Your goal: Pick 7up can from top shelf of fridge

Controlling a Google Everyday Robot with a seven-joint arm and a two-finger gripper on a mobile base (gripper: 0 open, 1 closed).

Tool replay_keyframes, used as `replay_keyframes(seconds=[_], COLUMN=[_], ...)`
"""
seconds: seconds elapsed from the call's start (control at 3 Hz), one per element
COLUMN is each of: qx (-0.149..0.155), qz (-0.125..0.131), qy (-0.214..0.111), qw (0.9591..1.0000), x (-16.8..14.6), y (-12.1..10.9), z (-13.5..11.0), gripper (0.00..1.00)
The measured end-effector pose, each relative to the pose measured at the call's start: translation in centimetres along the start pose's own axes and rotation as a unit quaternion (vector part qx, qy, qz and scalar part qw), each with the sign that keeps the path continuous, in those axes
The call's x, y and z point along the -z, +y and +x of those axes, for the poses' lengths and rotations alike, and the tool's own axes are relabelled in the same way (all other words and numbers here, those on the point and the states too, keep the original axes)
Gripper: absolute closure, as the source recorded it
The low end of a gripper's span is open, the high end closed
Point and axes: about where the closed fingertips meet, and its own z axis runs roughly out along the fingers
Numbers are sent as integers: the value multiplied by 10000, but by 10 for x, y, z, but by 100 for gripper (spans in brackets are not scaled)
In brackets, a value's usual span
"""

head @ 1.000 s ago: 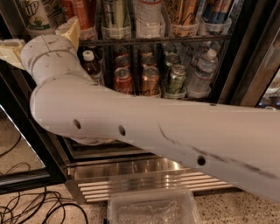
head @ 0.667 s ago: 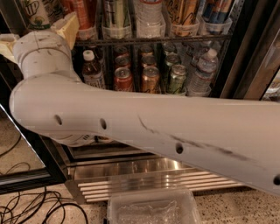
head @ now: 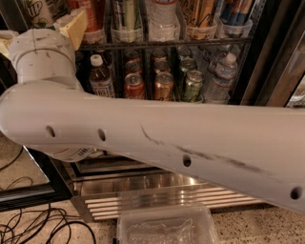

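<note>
One 7up can [head: 34, 10] just above gripper [head: 40, 29]

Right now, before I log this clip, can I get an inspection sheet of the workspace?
Surface: top shelf, a wire rack with clear cup holders, full of tall cans and bottles.
Job's things: 7up can stands at the shelf's far left, cut off by the picture's top edge; fridge is black-framed.
Clutter: short cans and a water bottle on the rack below; a clear tub on the floor.
Pincer: partly in view; the arm crosses the picture and bends up at upper left, beside the 7up can.
Cables: black cables lie loose on the floor, lower left.
Surroundings: speckled floor; steel slatted base.
</note>
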Motion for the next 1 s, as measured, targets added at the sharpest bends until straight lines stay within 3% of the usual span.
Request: replay_keyframes(seconds=[1.0], qx=[-23], qz=[-124], qy=[-75], qw=[9999], x=[4], y=[18], z=[-9], gripper=[16])
